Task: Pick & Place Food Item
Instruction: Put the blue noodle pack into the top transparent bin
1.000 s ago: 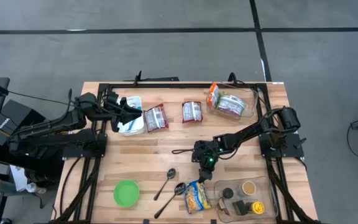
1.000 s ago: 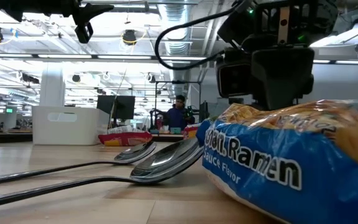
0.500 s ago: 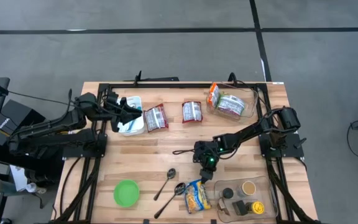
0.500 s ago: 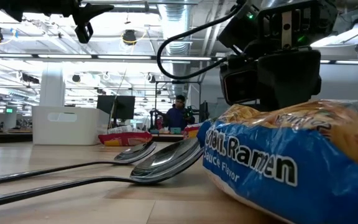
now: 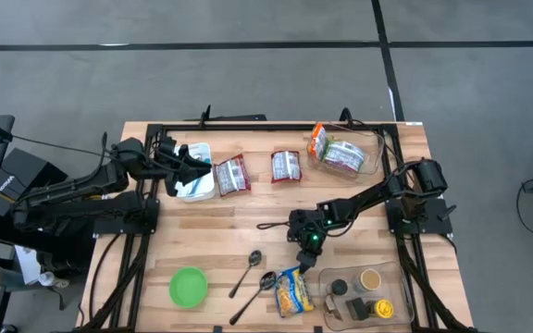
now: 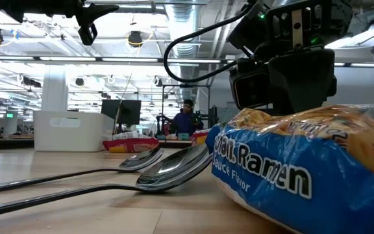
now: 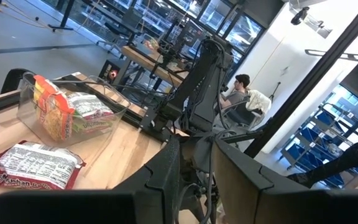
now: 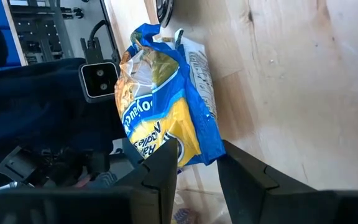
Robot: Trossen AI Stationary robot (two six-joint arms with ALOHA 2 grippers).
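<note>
A blue and yellow ramen packet (image 5: 292, 291) lies flat on the table near its front edge. It fills the foreground in the low view (image 6: 304, 169). My right gripper (image 5: 303, 259) stands just beyond the packet's far end, slanting down toward it. Its fingers are a little apart, and in the right wrist view the packet's near end (image 8: 194, 152) reaches to the gap between them (image 8: 197, 167). My left gripper (image 5: 202, 171) waits level above the table's far left, by a white tub (image 5: 194, 185), open a little on nothing (image 7: 196, 180). My right gripper comes at the ramen packet's far end (image 8: 194, 152) slanting down from the table's far side, one finger on each side of that end. I cannot tell whether the fingers touch it. The packet lies flat on the table.
Two spoons (image 5: 248, 271) (image 5: 265, 282) lie just left of the packet, and a green bowl (image 5: 189, 286) sits farther left. A clear tray (image 5: 340, 275) holding small jars stands right of the packet. Two red-and-white packets (image 5: 232, 175) (image 5: 286, 166) and a clear bin (image 5: 370, 159) of packets are at the back.
My right gripper has rolled a little about its own pointing line, staying in place at the packet's far end. Its finger gap is unchanged.
</note>
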